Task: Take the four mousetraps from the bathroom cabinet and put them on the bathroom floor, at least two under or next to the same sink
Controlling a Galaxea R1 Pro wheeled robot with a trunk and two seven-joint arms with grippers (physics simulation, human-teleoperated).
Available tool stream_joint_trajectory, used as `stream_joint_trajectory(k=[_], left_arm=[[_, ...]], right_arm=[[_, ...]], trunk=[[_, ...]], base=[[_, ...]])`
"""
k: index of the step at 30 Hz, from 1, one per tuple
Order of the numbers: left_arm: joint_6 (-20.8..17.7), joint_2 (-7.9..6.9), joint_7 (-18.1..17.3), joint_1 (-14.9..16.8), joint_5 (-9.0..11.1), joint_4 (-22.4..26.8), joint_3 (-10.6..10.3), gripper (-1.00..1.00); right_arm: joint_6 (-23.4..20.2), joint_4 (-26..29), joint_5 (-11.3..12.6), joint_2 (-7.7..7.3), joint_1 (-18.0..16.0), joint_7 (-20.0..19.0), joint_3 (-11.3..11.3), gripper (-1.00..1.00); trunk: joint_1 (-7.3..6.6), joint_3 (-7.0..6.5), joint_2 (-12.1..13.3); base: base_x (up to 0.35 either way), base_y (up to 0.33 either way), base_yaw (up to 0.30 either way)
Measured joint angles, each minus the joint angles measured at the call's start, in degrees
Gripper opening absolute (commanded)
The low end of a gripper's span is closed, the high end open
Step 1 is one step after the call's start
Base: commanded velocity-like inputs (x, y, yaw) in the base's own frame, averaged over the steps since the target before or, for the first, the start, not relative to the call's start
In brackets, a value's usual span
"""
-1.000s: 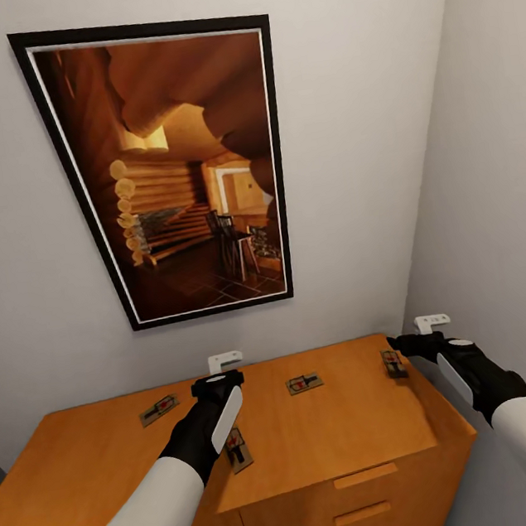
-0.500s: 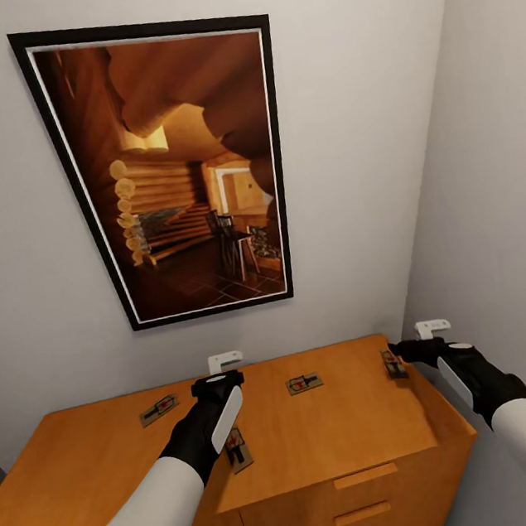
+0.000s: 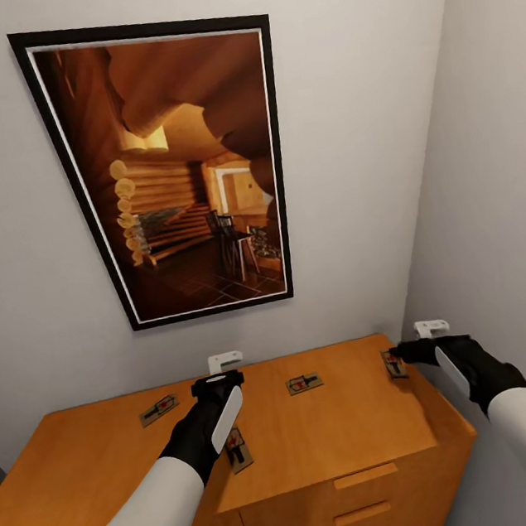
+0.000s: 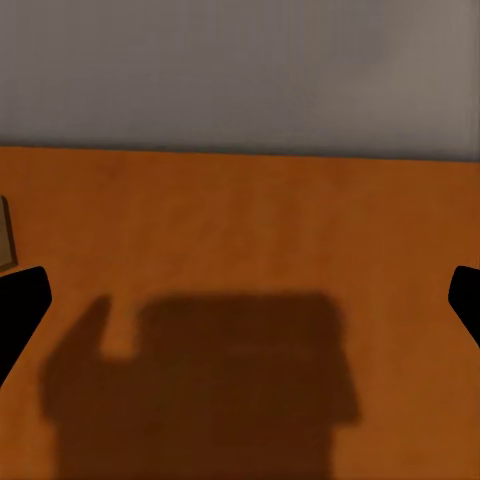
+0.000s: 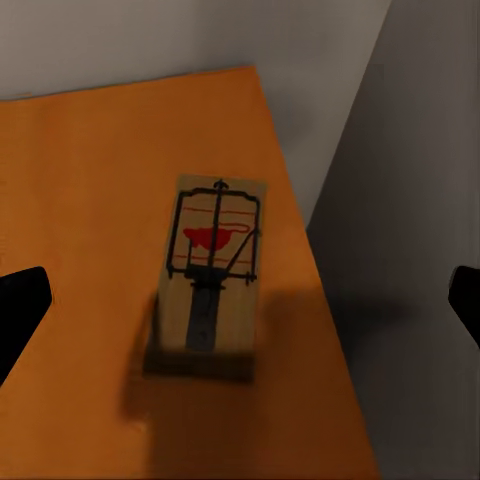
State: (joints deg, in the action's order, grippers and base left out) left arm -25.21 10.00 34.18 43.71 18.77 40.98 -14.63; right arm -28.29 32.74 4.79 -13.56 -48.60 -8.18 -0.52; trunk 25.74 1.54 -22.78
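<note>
Cabinet (image 3: 336, 428), top surface: four mousetraps lying flat; one near the back-left (image 3: 159, 409), one near the back edge at the middle (image 3: 304, 383), one at the back-right corner (image 3: 393, 363), one at the front edge (image 3: 236, 448) partly under my left arm; my left gripper (image 3: 217, 380) hangs over the cabinet top, fingers spread wide; my right gripper (image 3: 417, 349), fingers wide, sits just beside the corner trap; framed picture (image 3: 175, 171) on the wall above.
</note>
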Motion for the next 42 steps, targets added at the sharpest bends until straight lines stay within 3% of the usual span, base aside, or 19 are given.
stream_joint_trajectory(k=[14,23,38,42], left_arm=[[0.01,0.0,-0.03,0.0,0.0,0.01,0.0,1.0],[0.0,0.0,-0.07,0.0,0.0,0.01,0.01,1.0],[0.07,0.0,0.01,0.0,-0.03,0.01,0.15,1.0],[0.07,0.0,0.0,0.0,-0.03,0.0,0.14,1.0]], right_arm=[[-9.61,1.0,-0.04,-0.02,-8.17,-0.34,0.03,1.0],[-10.11,0.72,0.28,0.86,-8.92,0.14,0.11,1.0],[-16.52,0.05,0.09,1.55,-9.01,0.2,-0.1,1.0],[-16.84,-2.95,-0.39,1.79,-9.0,0.21,-3.16,1.0]], trunk=[[0.0,0.0,0.0],[0.0,0.0,0.0],[0.0,0.0,0.0],[0.0,0.0,0.0]], base=[[0.0,0.0,0.0],[0.0,0.0,0.0],[0.0,0.0,0.0],[0.0,0.0,0.0]])
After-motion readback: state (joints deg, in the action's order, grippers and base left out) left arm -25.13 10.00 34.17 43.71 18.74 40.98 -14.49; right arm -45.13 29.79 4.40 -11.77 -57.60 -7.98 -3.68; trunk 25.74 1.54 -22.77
